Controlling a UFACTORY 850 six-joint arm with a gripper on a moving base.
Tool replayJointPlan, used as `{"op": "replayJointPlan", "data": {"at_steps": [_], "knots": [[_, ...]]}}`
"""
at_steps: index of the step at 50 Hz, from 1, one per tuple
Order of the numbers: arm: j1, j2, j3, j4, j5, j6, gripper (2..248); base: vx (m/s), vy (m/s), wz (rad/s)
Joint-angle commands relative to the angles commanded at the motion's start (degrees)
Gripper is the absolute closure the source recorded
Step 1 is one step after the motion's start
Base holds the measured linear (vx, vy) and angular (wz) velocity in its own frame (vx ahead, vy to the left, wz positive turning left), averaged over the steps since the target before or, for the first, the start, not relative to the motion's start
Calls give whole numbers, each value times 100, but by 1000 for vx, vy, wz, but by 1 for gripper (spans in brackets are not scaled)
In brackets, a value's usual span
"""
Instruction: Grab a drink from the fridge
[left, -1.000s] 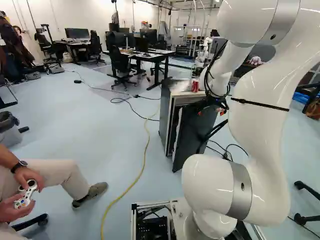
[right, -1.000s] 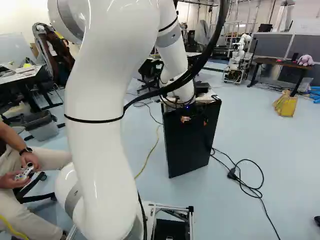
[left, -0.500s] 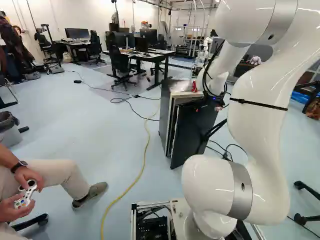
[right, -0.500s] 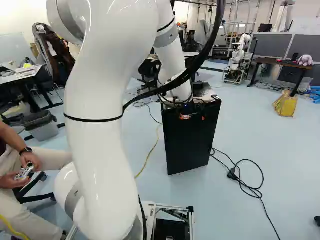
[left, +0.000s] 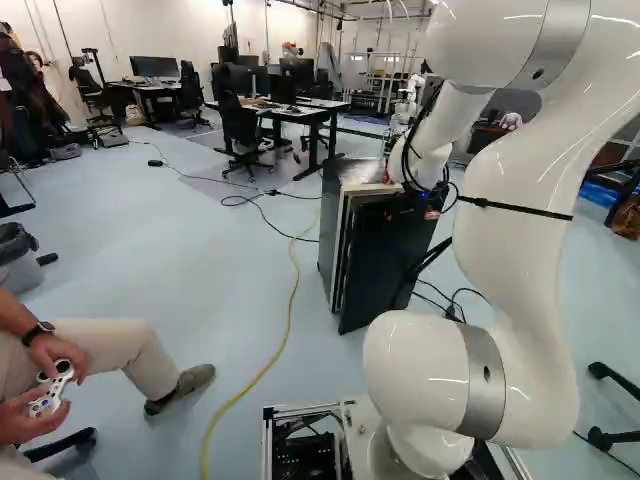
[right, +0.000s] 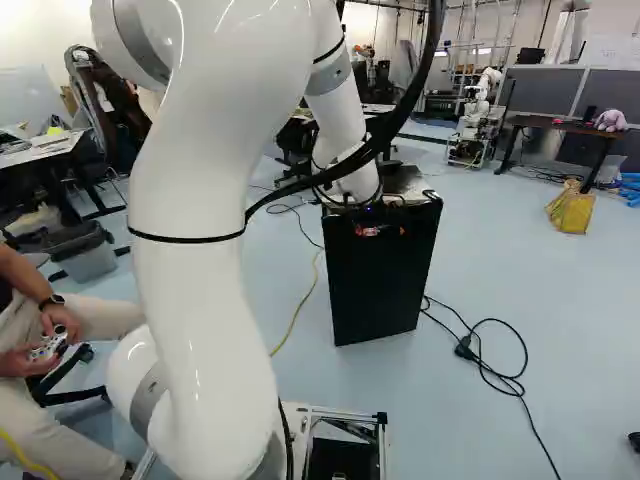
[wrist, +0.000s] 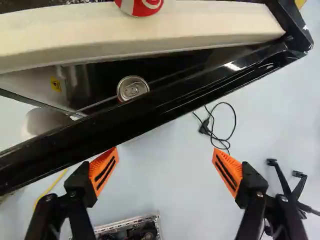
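My floor (right: 560, 330) is smooth and pale blue, with a soft sheen. Over it curves my arm (left: 530, 230), all glossy white, rounded tubes and grey metal bands, reaching to the fridge (left: 332, 235). That is a tall box with a dark side, a shiny top and a thick, cream-coloured front edge. Its door (left: 390, 260), a flat black slab with a glossy rim, faces my near side and stands ajar. My tool (right: 385, 231) is at the door's upper part, fingers wide apart, the ribbed orange pads (wrist: 104, 170) holding nothing between them. The drink can (wrist: 132, 88), round with a bare metal lid and a pull tab, sits upright in the gap between door and fridge. A red-and-white can (wrist: 140, 5) rests on top of the fridge, by the front edge.

The gap is a wedge: wider toward the left, closing to a corner at the right. The door rim slants just ahead of my fingers, and the drink can lies beyond it; I can't tell whether a finger touches the rim. On the floor, a yellow cable (left: 290, 300) snakes left of the fridge, and a looped black cable (right: 490, 350) lies to its right.
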Motion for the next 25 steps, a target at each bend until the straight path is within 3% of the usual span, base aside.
{"op": "replayJointPlan", "data": {"at_steps": [25], "knots": [[137, -38, -49, -183, 209, 0, 3, 0, 0, 0]]}}
